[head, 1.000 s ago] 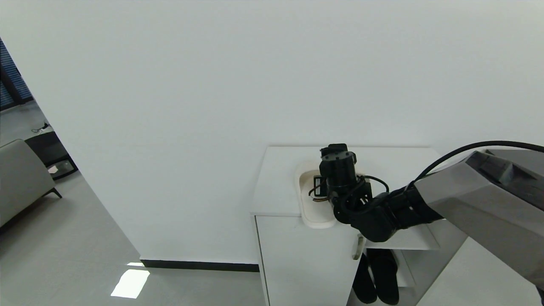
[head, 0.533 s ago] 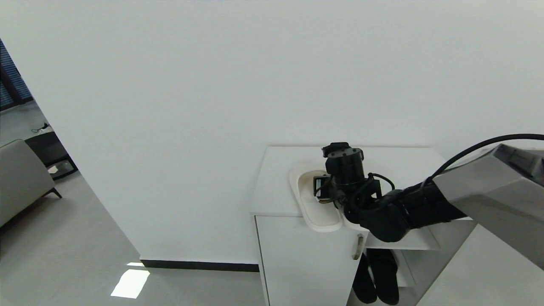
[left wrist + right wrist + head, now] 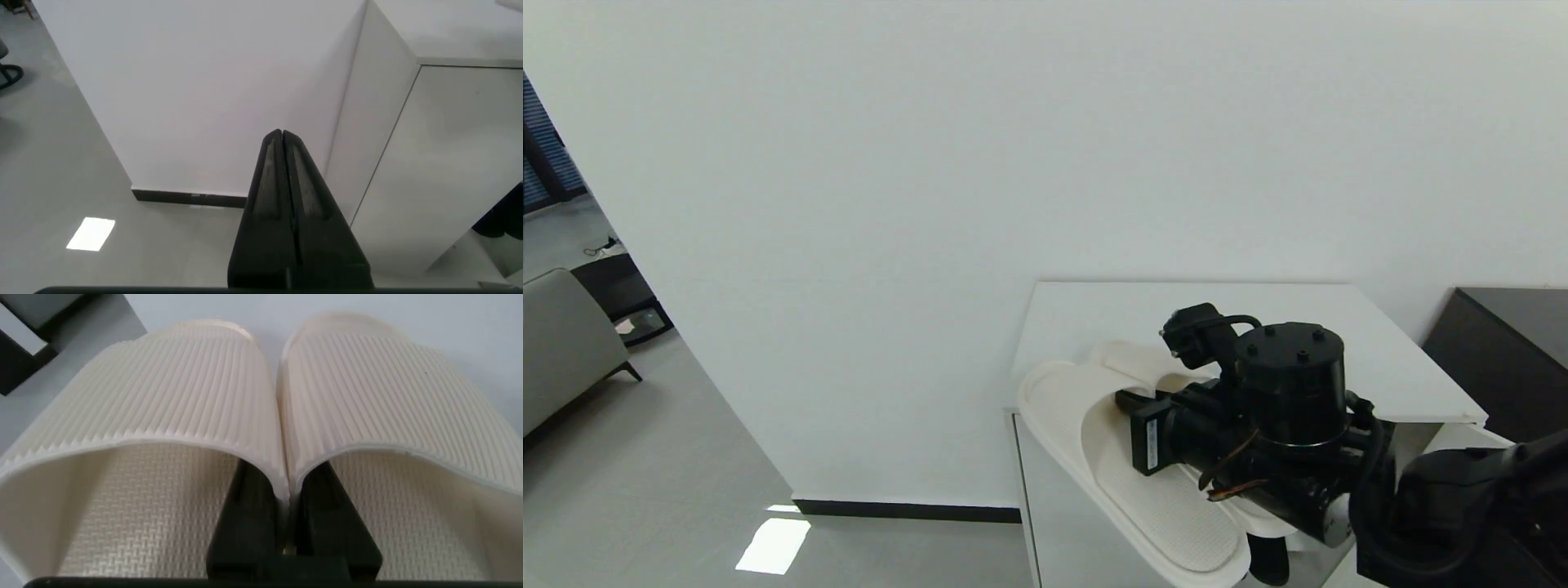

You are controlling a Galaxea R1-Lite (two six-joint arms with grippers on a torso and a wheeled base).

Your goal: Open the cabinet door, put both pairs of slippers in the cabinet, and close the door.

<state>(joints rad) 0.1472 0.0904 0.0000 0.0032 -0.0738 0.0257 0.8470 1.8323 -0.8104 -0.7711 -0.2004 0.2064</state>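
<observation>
Now your right gripper [image 3: 288,508] pinches the two adjoining strap edges of the cream slippers [image 3: 172,400], which its wrist view shows up close. From the head view, the pair sits over the front edge of the white cabinet [image 3: 1094,314]. Your left gripper [image 3: 283,163], fingers pressed together, points toward the wall beside the cabinet.

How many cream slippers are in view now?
2. The nearer slipper and the farther slipper lie side by side, both clamped in the right gripper, by the cabinet top.
</observation>
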